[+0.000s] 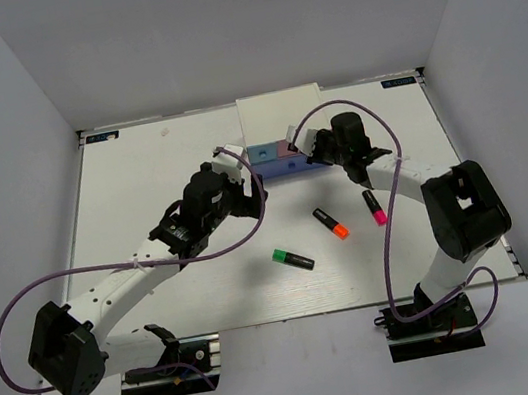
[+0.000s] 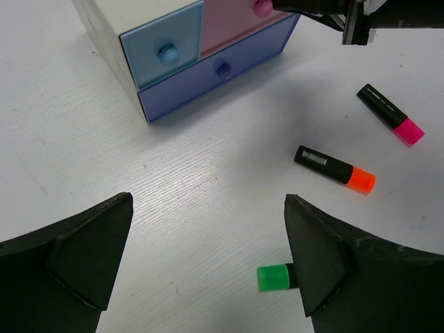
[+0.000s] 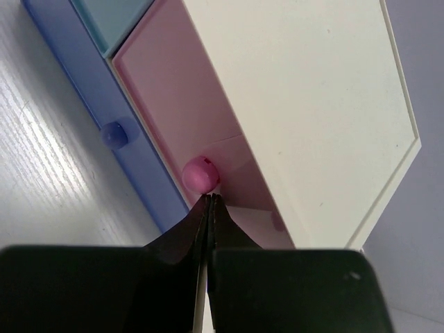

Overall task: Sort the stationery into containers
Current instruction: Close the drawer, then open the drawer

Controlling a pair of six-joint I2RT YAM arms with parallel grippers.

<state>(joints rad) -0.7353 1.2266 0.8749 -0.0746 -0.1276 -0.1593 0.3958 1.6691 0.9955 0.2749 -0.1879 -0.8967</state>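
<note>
We set our clenched, empty right tool (image 3: 209, 200) at the knob (image 3: 200, 173) of the pink drawer (image 3: 166, 104), likely to open it; the left tool (image 2: 208, 201) hovers released.

counter (image 1: 139, 178): white, faint wood grain, beneath left pincer (image 2: 207, 236) and right pincer (image 3: 209, 203)
walls (image 1: 216, 33): plain white, behind and beside both pincers
stickers (image 1: 395, 83): small, blue, far counter corners, outboard of each pincer

Light blue drawer (image 2: 149, 48), pink drawer (image 2: 232, 28), periwinkle drawer (image 2: 222, 73); green highlighter (image 2: 274, 277), orange highlighter (image 2: 334, 168), pink highlighter (image 2: 390, 114).
</note>
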